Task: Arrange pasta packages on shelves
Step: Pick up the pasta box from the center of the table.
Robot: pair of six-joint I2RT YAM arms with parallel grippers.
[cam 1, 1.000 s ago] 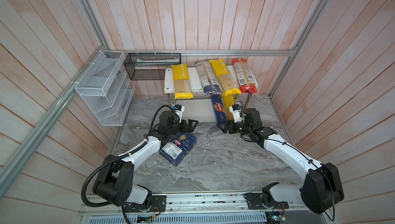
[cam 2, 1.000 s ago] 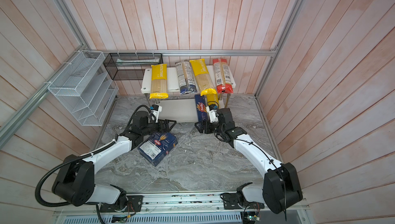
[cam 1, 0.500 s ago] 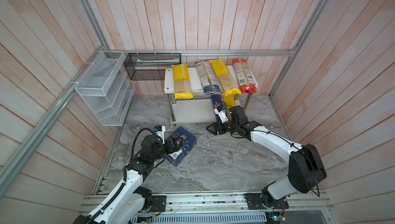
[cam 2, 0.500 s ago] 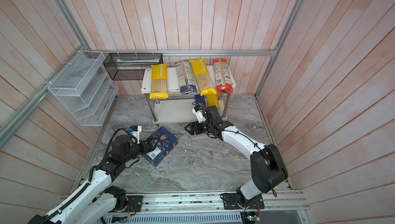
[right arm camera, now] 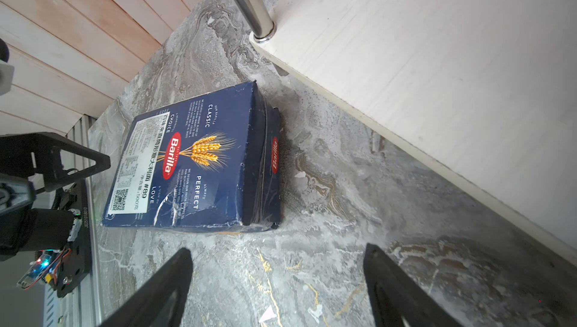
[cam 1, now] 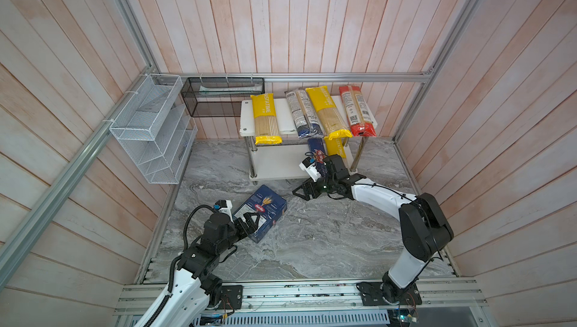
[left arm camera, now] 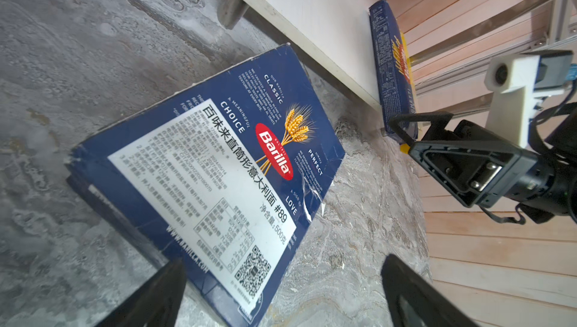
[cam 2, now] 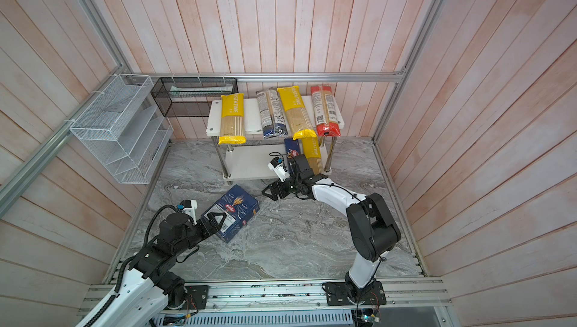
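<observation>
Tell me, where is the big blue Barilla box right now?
In both top views, the wide Barilla box lies flat on the marble floor, in front of the shelves and not on them, right by the left gripper.

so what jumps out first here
The wide blue Barilla box lying alone on the grey marble surface, with the left gripper open at its near end. Behind it, four long pasta bags lie in a row on the top board of the white rack, overhanging its front edge.

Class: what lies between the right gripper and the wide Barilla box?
Nothing: only bare marble floor separates the right gripper from the wide Barilla box, as the right wrist view shows.
</observation>
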